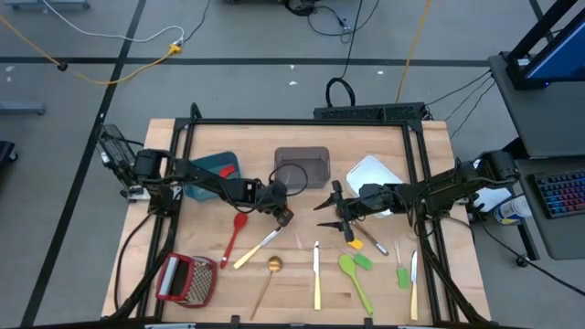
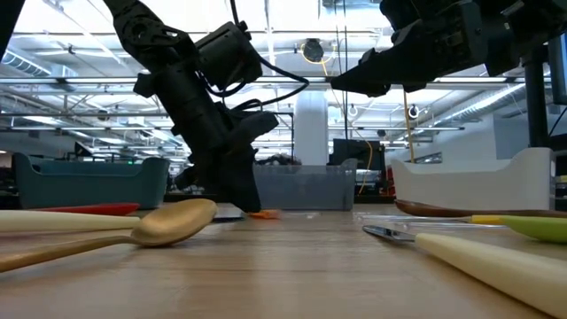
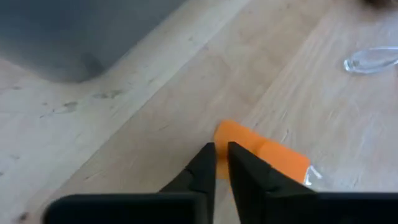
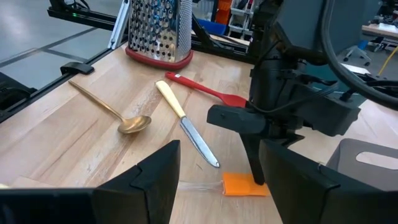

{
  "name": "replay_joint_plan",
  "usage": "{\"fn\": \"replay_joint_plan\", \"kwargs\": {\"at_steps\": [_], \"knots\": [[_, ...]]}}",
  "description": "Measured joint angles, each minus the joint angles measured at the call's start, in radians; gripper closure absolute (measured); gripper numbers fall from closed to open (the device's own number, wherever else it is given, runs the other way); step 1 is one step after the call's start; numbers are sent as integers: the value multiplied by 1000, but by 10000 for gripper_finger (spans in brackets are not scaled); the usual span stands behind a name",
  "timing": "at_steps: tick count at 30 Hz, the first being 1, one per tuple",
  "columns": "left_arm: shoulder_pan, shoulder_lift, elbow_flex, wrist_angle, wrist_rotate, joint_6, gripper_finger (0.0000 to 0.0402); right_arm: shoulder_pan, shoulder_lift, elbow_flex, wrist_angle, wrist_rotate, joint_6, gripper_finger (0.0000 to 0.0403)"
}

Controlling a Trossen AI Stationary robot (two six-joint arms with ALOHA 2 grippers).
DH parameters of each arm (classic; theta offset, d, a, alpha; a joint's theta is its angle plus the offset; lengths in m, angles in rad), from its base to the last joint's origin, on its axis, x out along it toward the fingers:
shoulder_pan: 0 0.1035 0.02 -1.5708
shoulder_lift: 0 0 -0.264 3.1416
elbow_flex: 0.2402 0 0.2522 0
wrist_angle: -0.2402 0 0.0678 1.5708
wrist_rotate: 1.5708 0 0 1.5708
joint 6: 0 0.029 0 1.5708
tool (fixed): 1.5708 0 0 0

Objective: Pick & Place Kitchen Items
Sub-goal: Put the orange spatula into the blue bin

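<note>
Left gripper (image 3: 221,163) is pressing down near the middle of the table (image 1: 302,283), its two dark fingers drawn nearly together and nipping the edge of an orange spatula (image 3: 264,155) — a thin orange blade on a clear handle, lying flat on the wood just in front of the grey bin (image 1: 302,164). That spatula is looking light and soft; the silicone blade is likely to bend and slide under a pinch at its rim, and the clear handle is probably slippery, so the junction of blade and handle is looking like the surer place to be gripping. Going rightward across the table, the red spatula (image 1: 237,235), the cream-handled knife (image 1: 256,249), the gold spoon (image 1: 268,280) and the green spatulas (image 1: 355,274) are all lying separately on the wood. Right gripper (image 1: 331,212) is hovering above the table, in front of the white bin (image 1: 370,171), with its fingers spread wide and holding nothing. Only the left wrist view is showing how narrow the gap is — the high view is hiding the orange blade under the arm, while the right wrist view is showing the blade, the clear handle and the grater (image 4: 154,31) behind.
</note>
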State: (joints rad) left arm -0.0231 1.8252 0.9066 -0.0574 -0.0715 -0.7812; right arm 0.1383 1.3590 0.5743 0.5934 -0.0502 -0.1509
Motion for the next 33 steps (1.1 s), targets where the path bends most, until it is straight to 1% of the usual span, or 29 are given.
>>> {"fn": "replay_joint_plan", "kwargs": {"at_steps": [2, 3, 13, 22, 26, 33], "knots": [[0, 0, 0, 0, 0, 13, 392, 0, 0, 0, 0, 0, 0, 191], [0, 0, 0, 0, 0, 16, 396, 0, 0, 0, 0, 0, 0, 191], [-2, -28, -2, -2, 31, 46, 399, 0, 0, 0, 0, 0, 0, 191], [-2, -124, -2, -42, 22, 86, 400, 0, 0, 0, -1, 0, 0, 192], [-2, -173, 0, -99, 17, 107, 400, 0, 0, 0, -4, 0, 0, 191], [-4, -281, 0, -284, -21, 106, 401, 0, 0, 0, -21, 0, 0, 191]]}}
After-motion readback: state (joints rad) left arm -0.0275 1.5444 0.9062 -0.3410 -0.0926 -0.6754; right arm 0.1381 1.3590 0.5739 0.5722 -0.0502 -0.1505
